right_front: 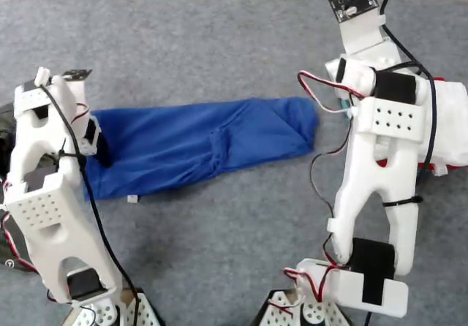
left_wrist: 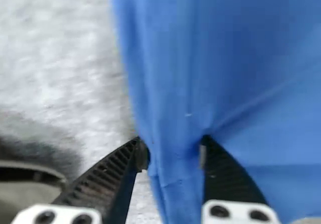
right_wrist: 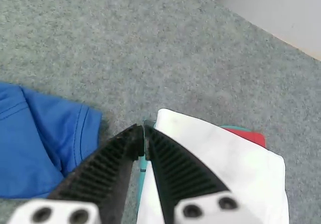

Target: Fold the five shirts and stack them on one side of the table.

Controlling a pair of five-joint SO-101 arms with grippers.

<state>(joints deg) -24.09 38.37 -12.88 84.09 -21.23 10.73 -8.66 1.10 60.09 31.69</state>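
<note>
A blue shirt (right_front: 205, 143) lies folded into a long band across the middle of the grey table (right_front: 219, 48). My left gripper (right_front: 96, 142) is at the band's left end. In the left wrist view its fingers (left_wrist: 131, 159) are closing on a bunched edge of the blue shirt (left_wrist: 225, 58). At the table's right edge sits a stack of folded shirts (right_front: 450, 121), with a white shirt (right_wrist: 215, 158) on top and red and teal layers under it. My right gripper (right_wrist: 144, 131) is shut with nothing in it, its tips in the air by the stack's far left corner, beside the blue shirt's sleeve (right_wrist: 35, 143).
Bare grey felt stretches behind and in front of the blue shirt. A dark object (right_front: 6, 121) lies at the table's left edge beside the left arm. The right arm's body covers most of the stack from above.
</note>
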